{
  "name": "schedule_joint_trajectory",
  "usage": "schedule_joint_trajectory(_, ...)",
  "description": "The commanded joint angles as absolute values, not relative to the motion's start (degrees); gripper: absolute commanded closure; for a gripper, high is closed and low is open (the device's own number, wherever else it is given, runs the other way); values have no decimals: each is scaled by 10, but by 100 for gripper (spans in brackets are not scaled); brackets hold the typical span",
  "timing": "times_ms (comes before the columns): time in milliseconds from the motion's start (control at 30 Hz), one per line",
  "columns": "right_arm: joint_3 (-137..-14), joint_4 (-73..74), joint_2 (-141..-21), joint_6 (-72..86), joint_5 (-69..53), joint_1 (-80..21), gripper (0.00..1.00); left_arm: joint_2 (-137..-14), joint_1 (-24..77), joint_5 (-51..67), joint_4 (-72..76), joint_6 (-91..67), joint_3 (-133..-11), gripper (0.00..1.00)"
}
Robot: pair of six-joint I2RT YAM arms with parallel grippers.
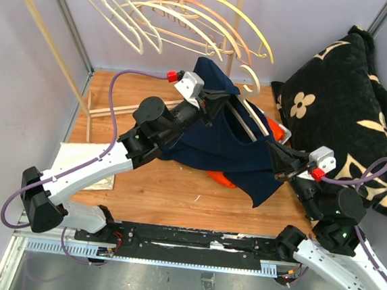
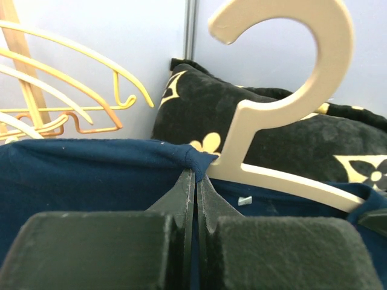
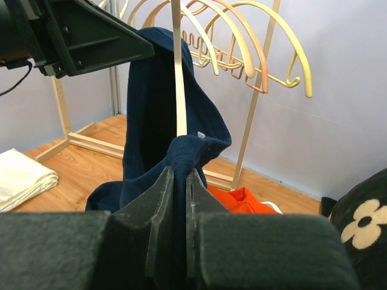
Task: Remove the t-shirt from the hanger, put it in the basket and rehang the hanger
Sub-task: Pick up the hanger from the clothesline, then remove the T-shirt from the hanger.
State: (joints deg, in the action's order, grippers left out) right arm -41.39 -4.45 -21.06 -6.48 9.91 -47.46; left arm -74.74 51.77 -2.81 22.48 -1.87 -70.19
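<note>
A navy t-shirt hangs on a cream hanger, held up over the wooden table between both arms. My left gripper is shut on the shirt's fabric close to the hanger's neck; in the left wrist view the jaws pinch a navy fold just below the hanger's hook. My right gripper is shut on the t-shirt's shoulder. The right wrist view shows navy cloth clamped between the fingers, with the hanger's cream bar rising straight behind.
A wooden rack with several empty hangers stands at the back. A black cushion with gold flowers fills the right side. An orange garment lies under the shirt. A folded white cloth lies at the left.
</note>
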Motion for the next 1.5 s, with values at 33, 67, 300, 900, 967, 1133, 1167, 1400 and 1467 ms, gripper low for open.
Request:
schedule_joint_trajectory(33, -411, -85, -213, -72, 111, -486, 99, -723, 516, 23, 234, -35, -698, 100)
schedule_joint_trajectory(67, -411, -83, -213, -72, 112, -486, 99, -723, 516, 28, 234, -37, -698, 100)
schedule_joint_trajectory(300, -404, -92, -212, -79, 111, -486, 99, -708, 516, 33, 226, -48, -681, 100)
schedule_joint_trajectory(900, -387, -113, -194, -84, 105, -486, 99, -732, 533, 93, 212, -87, -679, 99)
schedule_joint_trajectory(967, -386, -113, -192, -84, 102, -486, 99, -736, 535, 90, 202, -87, -685, 92)
schedule_joint_trajectory(1133, -384, -111, -184, -83, 101, -486, 99, -722, 535, 53, 197, -84, -671, 47)
schedule_joint_trajectory(1167, -383, -110, -180, -83, 101, -486, 99, -716, 535, 44, 198, -83, -667, 41)
schedule_joint_trajectory(1400, -378, -104, -173, -83, 105, -486, 99, -685, 535, -3, 214, -63, -650, 24)
schedule_joint_trajectory(1467, -379, -100, -173, -82, 105, -486, 99, -680, 535, -10, 225, -55, -648, 23)
